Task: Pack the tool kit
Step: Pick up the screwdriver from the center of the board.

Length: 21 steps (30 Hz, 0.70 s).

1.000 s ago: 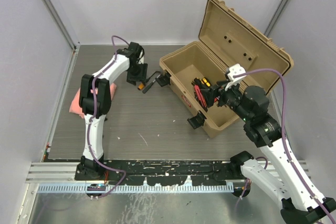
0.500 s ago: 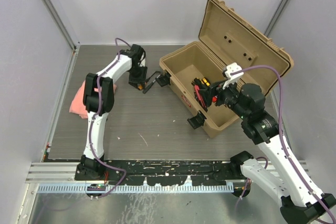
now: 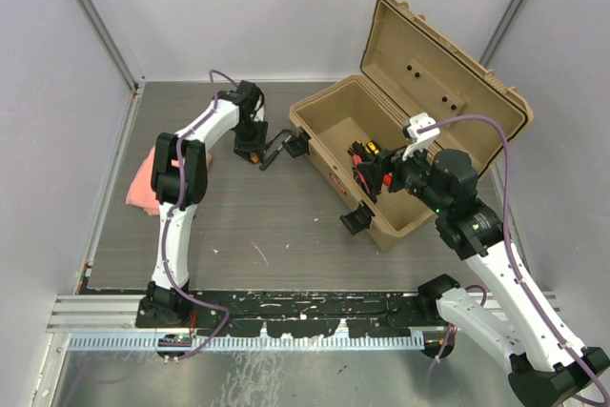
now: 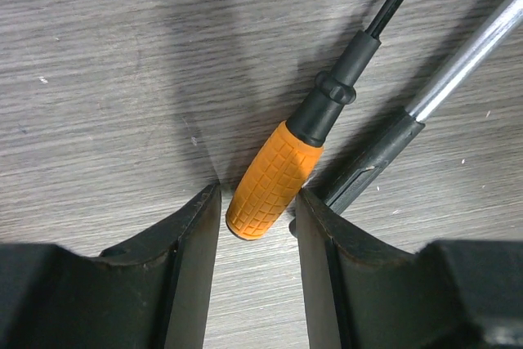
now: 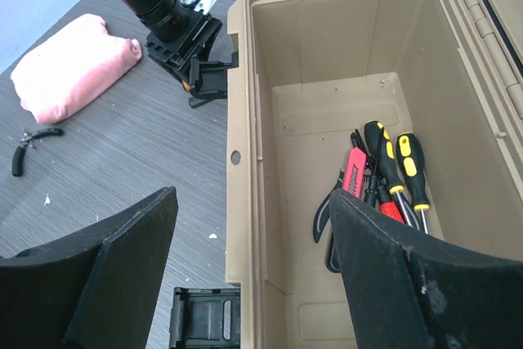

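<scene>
The tan ribbed case (image 3: 329, 135) stands open at the right, lid up. Inside lie yellow-and-black screwdrivers (image 5: 384, 157), a red-handled tool (image 5: 355, 173) and black-handled pliers (image 5: 327, 214). My left gripper (image 3: 251, 148) is down at the table left of the case. It is open, its fingers on either side of the butt of an orange-handled screwdriver (image 4: 274, 177). A black-handled tool with a silver shaft (image 4: 384, 157) lies against the right finger (image 4: 327, 259). My right gripper (image 5: 253, 198) is open and empty above the case.
A pink folded cloth (image 3: 143, 178) lies at the table's left edge, also in the right wrist view (image 5: 73, 63). A small black item (image 5: 29, 145) lies near it. Black latches (image 3: 355, 220) hang open on the case's front.
My left arm shifted and its gripper settled lower around the orange screwdriver. My right gripper edged slightly left over the case.
</scene>
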Tool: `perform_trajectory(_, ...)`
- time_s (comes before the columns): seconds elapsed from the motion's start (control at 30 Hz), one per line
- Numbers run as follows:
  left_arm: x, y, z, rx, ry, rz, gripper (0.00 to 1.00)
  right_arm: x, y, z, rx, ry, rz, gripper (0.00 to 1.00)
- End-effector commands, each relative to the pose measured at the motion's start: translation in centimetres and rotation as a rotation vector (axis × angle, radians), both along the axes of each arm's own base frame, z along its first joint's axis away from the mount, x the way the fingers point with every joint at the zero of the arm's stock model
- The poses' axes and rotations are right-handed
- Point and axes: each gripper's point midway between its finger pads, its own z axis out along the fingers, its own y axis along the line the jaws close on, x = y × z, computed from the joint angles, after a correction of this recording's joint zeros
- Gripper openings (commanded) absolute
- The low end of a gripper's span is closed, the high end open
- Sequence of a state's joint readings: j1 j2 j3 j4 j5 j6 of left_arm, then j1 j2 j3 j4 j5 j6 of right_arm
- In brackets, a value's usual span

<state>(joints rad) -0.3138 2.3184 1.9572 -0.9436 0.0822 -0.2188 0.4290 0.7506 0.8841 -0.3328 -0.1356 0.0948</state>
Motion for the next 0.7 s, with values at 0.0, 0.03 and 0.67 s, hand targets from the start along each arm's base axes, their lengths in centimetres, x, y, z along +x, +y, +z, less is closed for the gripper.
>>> perform_trajectory(0.0,-0.4,-0.5,-1.8,-0.035,0.04,-0.012,0.42,-0.1,0.0,1.9,0.042,-0.054,-0.005,0.8)
perform_trajectory(0.03,-0.7,-0.4,-2.0,-0.033,0.052,-0.014,0.4,-0.1,0.0,1.8,0.04,-0.05,-0.006,0.8)
perform_trajectory(0.67,-5.4,1.3,-1.6,-0.095,0.006,0.067,0.0,0.4,1.3,0.9,0.128,0.036,0.0,0.8)
